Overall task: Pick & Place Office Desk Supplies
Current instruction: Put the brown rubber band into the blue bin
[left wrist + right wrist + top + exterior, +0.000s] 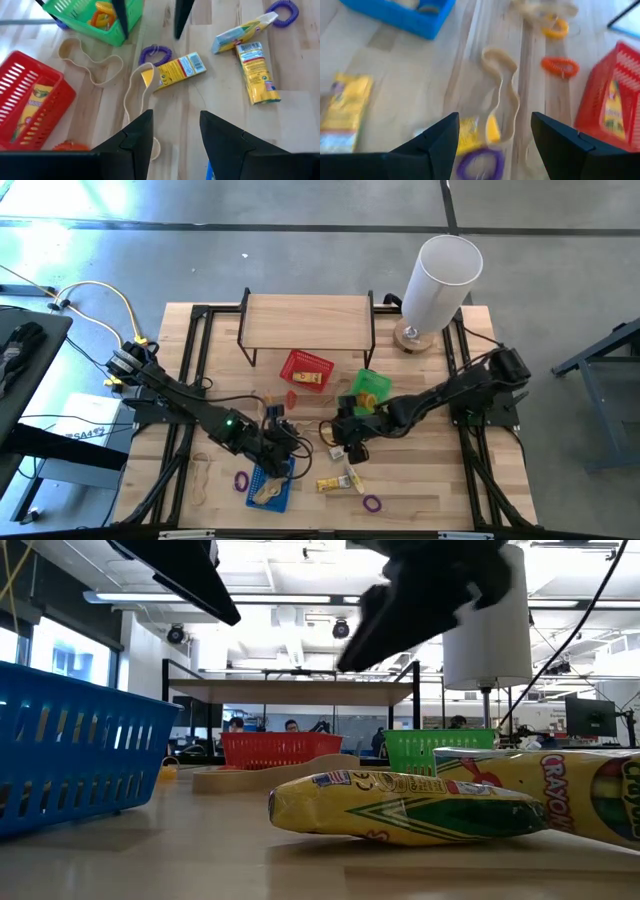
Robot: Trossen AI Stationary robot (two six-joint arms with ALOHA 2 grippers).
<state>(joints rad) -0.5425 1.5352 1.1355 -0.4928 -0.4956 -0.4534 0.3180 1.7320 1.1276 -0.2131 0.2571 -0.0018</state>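
Small supplies lie loose on the wooden table. In the left wrist view I see a yellow crayon pack (pixel 178 70), a purple loop (pixel 155 53), a tan band (pixel 135 92) and two more packs (pixel 256 72). My left gripper (pixel 175 117) is open above the table beside the blue basket (pixel 270 490). My right gripper (pixel 495 120) is open over a tan band (pixel 502 87), with a crayon pack (pixel 475 132) and a purple loop (pixel 480 162) just below it. An orange loop (pixel 560 65) and a yellow loop (pixel 555 28) lie farther off.
A red basket (pixel 305 370) holding a crayon pack and a green basket (pixel 372 386) stand near the middle, in front of a low wooden shelf (pixel 305 320). A tall white cylinder (pixel 440 280) stands at the far right. The two grippers are close together (pixel 315 435).
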